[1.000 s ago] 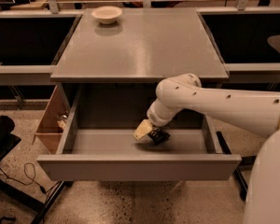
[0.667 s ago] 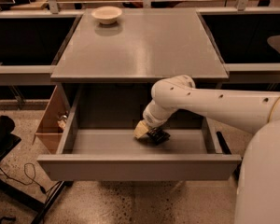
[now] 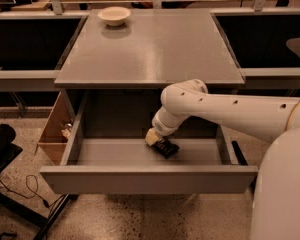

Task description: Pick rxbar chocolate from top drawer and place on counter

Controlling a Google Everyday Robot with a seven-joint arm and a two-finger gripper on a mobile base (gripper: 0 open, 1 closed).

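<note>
The top drawer (image 3: pixel 140 179) is pulled wide open below the counter (image 3: pixel 150 44). My white arm reaches in from the right. My gripper (image 3: pixel 161 145) is low over the drawer floor, right of the middle. A small black shape (image 3: pixel 167 149) sits at its tip, touching the floor. I cannot tell whether this is the rxbar chocolate or part of the gripper. No other bar shows in the drawer.
A white bowl (image 3: pixel 114 15) stands at the counter's far left corner. A brown cardboard box (image 3: pixel 54 129) sits left of the drawer. Dark recessed shelves flank the cabinet on both sides. My robot body (image 3: pixel 285 194) fills the lower right.
The arm's elbow has shifted a little to the left. The gripper has stayed at nearly the same spot in the drawer, a touch lower.
</note>
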